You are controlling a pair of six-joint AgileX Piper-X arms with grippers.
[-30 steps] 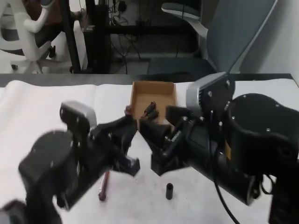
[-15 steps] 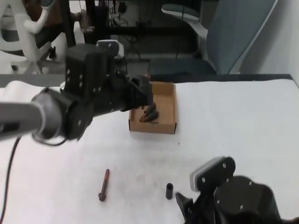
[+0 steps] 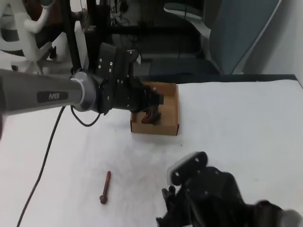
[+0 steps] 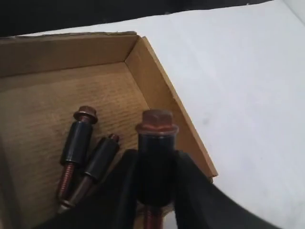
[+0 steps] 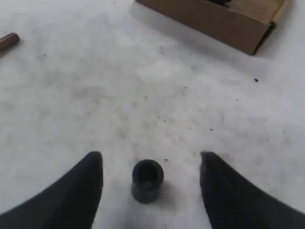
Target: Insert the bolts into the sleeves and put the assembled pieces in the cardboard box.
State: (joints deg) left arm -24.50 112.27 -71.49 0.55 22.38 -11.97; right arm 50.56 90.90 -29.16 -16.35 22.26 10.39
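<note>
My left gripper (image 4: 156, 191) is shut on a black sleeve with a copper bolt through it (image 4: 156, 157), held upright over the cardboard box (image 4: 43, 100). Two assembled pieces (image 4: 78, 143) (image 4: 95, 162) lie side by side on the box floor. In the high view the left gripper (image 3: 152, 101) hovers above the box (image 3: 168, 124). My right gripper (image 5: 151, 162) stands open just above the table. A loose black sleeve (image 5: 147, 180) stands upright between its fingers without touching them. A loose copper bolt (image 3: 104, 187) lies on the white table to the left.
The table is covered in white cloth (image 3: 236, 123), with free room on the right side. The right arm's body (image 3: 208, 198) covers the front middle. The bolt's end (image 5: 7, 42) and the box wall (image 5: 209, 24) lie beyond the right gripper.
My left arm has swung from the front middle out to the box with the assembled piece. The right arm has drawn back to the front edge and come down around the loose sleeve.
</note>
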